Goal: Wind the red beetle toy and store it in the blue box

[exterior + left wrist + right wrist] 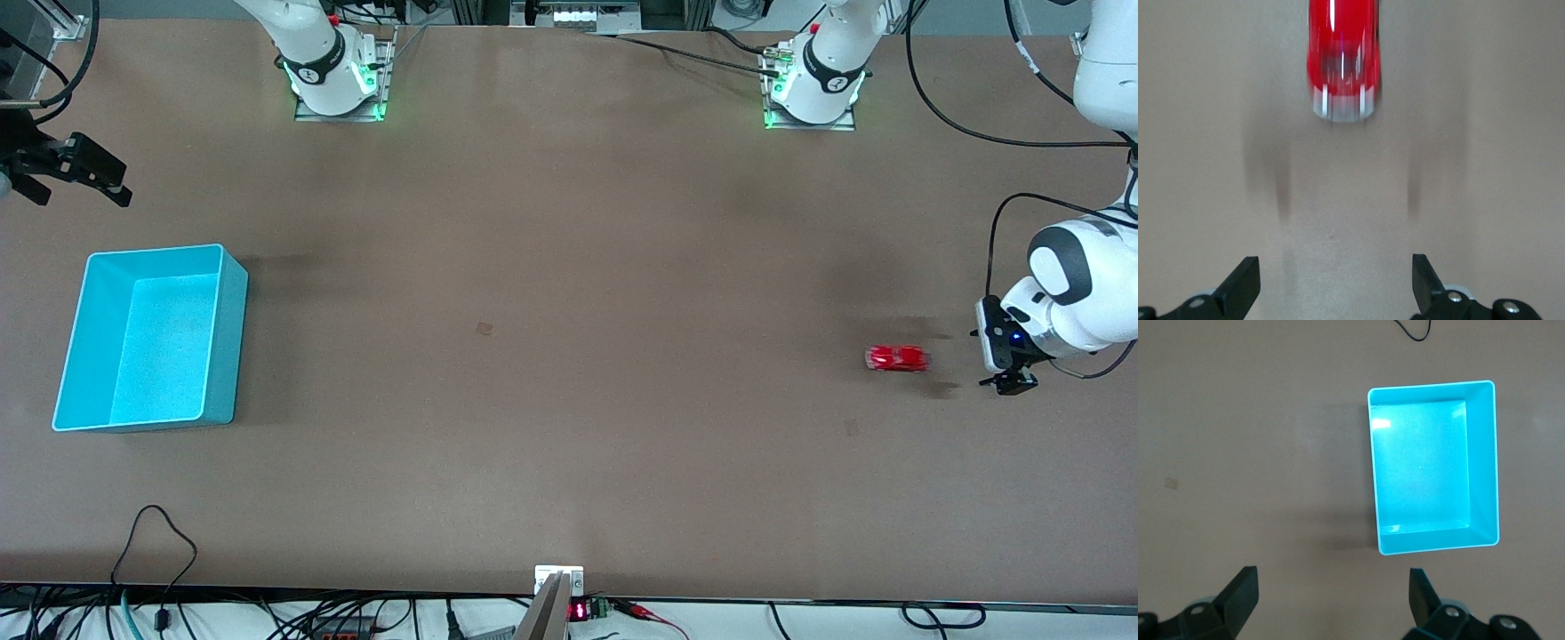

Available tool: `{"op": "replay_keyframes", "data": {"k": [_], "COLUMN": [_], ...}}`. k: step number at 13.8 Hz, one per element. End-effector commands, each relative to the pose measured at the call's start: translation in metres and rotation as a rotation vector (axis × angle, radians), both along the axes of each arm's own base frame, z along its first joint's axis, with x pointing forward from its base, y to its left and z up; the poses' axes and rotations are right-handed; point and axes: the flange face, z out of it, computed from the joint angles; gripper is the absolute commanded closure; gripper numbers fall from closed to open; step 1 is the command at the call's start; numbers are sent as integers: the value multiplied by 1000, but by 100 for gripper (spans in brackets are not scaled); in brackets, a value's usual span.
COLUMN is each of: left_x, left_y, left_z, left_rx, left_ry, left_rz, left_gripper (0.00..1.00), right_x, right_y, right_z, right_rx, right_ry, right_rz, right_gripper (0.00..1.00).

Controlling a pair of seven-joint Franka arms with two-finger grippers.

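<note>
The red beetle toy (898, 358) sits on the table toward the left arm's end. In the left wrist view the red beetle toy (1343, 60) lies ahead of the fingers, its silvery bumper toward them. My left gripper (997, 363) is low over the table beside the toy, apart from it, open and empty (1335, 287). The blue box (227, 347) stands toward the right arm's end with nothing in it. My right gripper (82, 196) hangs open and empty high above the table near the box, which shows in the right wrist view (1483, 460).
A small dark mark (484, 329) lies near the table's middle. Cables (160, 533) trail along the table edge nearest the front camera. Both arm bases (336, 76) (813, 84) stand at the edge farthest from that camera.
</note>
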Motion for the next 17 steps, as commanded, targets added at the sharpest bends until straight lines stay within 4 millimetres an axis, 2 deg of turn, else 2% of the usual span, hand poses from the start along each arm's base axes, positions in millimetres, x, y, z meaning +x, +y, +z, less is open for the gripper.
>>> {"op": "replay_keyframes", "data": {"k": [1,6,9,13,17], "left_x": [-2,-16,-27,-18,-17], "left_y": [-8,-10,-3,-3,-2], "left_z": [32,102,137,190,220], "left_rx": [6,14,23,28,32], "left_ry": [35,95,105,136,167], "left_rz": [-1,130,209,268,346], "left_gripper": [0,0,0,0,0], "right_x": [-1,-2,-1,-2,-2], "right_y": [3,4,3,2,2], "right_z": [2,2,2,1,1], "right_rx": [17,17,17,54,54], "right_ry": [-10,-7,-8,-2,-4], "right_rz": [-5,-4,-7,-15,-15], "right_gripper": [0,0,0,0,0]}}
